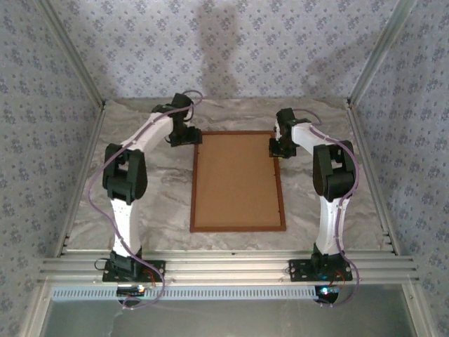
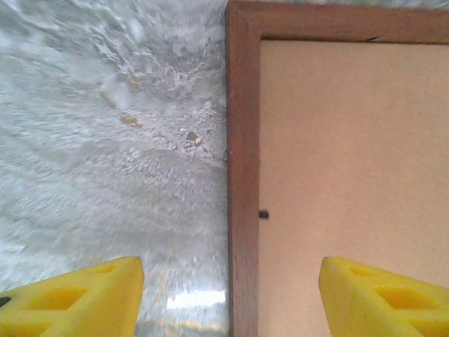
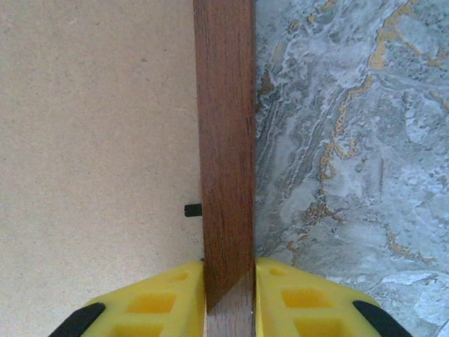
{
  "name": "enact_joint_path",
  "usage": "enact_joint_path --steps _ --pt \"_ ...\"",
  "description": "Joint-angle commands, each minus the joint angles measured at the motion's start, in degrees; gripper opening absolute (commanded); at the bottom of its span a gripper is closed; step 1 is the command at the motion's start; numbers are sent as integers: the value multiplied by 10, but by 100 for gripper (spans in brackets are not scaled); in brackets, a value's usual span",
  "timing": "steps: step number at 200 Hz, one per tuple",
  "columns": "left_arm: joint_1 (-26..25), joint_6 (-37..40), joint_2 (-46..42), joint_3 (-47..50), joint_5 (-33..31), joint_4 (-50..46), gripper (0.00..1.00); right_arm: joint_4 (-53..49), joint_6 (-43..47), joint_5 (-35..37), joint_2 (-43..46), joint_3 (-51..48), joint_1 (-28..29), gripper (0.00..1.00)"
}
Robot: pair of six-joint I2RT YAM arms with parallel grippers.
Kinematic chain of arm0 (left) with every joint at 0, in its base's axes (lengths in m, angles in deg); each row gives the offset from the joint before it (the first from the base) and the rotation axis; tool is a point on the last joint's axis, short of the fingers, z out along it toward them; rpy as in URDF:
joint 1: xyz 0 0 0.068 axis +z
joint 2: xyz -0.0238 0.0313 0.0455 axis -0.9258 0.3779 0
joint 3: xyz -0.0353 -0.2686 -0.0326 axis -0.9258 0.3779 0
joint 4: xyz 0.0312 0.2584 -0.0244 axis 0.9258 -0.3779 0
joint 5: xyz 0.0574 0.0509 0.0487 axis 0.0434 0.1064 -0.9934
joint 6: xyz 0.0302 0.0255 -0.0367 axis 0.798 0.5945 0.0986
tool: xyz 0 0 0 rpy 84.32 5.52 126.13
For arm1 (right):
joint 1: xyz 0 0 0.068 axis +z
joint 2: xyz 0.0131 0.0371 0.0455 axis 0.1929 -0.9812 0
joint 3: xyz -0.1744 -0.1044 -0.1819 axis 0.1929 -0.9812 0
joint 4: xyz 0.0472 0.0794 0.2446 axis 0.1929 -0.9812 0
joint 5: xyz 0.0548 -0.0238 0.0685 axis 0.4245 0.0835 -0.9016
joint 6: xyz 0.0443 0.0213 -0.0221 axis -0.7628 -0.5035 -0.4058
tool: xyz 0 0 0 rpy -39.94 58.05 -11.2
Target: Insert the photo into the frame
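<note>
The frame (image 1: pixel 238 229), dark reddish-brown wood, lies flat in the middle of the table with a plain brown backing board (image 1: pixel 237 179) filling it. The photo is hidden or out of view. My left gripper (image 1: pixel 188 139) hovers at the frame's far left corner. In the left wrist view it (image 2: pixel 231 284) is open, its yellow fingers straddling the left rail (image 2: pixel 242 140) without touching it. My right gripper (image 1: pixel 278 153) is at the far part of the right rail. In the right wrist view it (image 3: pixel 229 281) is shut on that rail (image 3: pixel 224 140), pads pressed to both sides.
The grey marbled tabletop (image 1: pixel 140 203) has free room left, right and beyond the frame. Small black retaining tabs (image 2: pixel 264 214) (image 3: pixel 192 210) stick out over the backing board. Aluminium posts (image 1: pixel 368 60) and wallpapered walls enclose the table.
</note>
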Motion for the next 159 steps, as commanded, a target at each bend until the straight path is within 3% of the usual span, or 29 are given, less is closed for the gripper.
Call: enact_joint_path --steps 1,87,126,159 --pt "8 8 -64 46 -2 -18 68 -12 8 -17 9 -16 2 24" --pt "-14 -34 -281 373 24 24 68 -9 8 -18 14 -20 1 25" --pt "-74 -54 -345 443 21 19 68 -7 8 -20 12 -20 2 25" --pt "-83 -82 -357 486 32 13 68 -7 9 -21 14 -21 2 25"
